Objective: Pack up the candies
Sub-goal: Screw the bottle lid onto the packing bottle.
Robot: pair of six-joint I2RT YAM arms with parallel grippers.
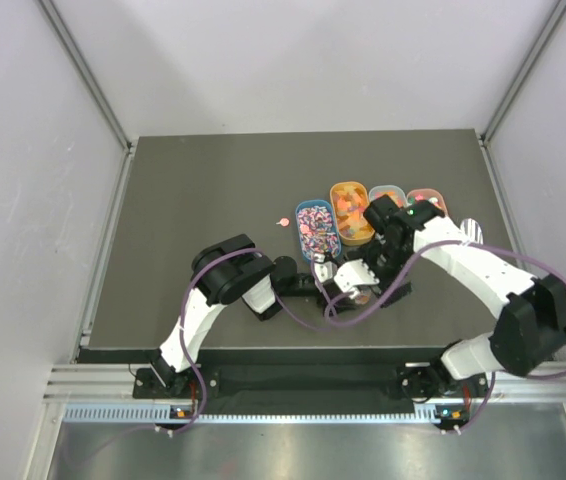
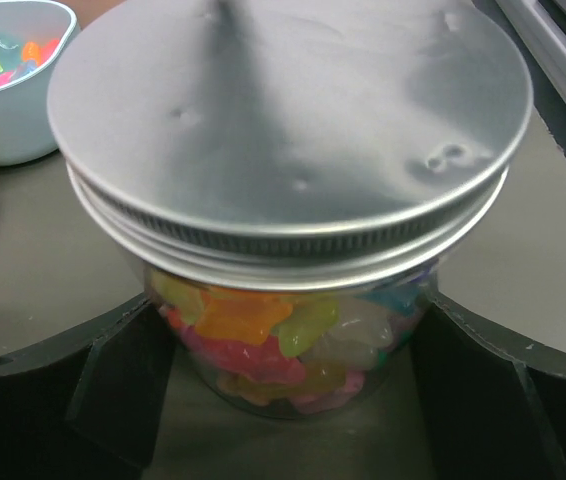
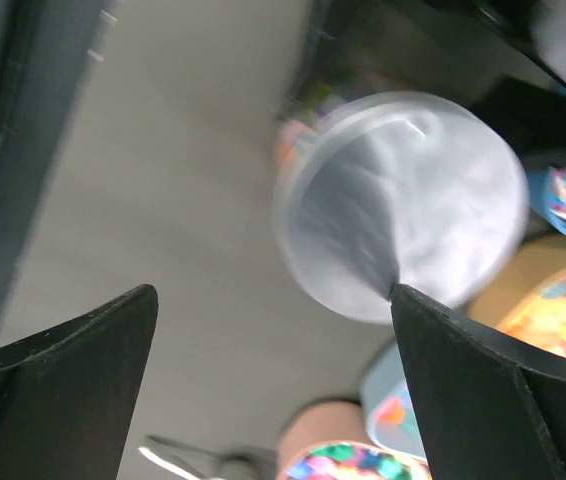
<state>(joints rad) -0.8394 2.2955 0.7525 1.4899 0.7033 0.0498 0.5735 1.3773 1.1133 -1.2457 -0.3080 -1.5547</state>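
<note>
A clear round jar (image 2: 293, 330) with a silver metal lid (image 2: 283, 120) stands on the table, packed with candies (image 2: 253, 335) in mixed colours. My left gripper (image 2: 290, 300) is shut on the jar, one black finger (image 2: 113, 385) pressed against each side. In the top view the jar (image 1: 362, 290) sits near the table's front middle in the left gripper (image 1: 356, 279). My right gripper (image 3: 273, 295) hovers open and empty just above and beside the blurred lid (image 3: 403, 200). More candies (image 1: 315, 229) fill the trays behind.
Several oval trays stand behind the jar: blue (image 1: 300, 214), orange (image 1: 347, 188), light blue (image 1: 390, 190) and pink (image 1: 425, 193). One stray candy (image 1: 282, 221) lies left of them. A metal scoop (image 3: 188, 465) lies near the pink tray (image 3: 323, 435).
</note>
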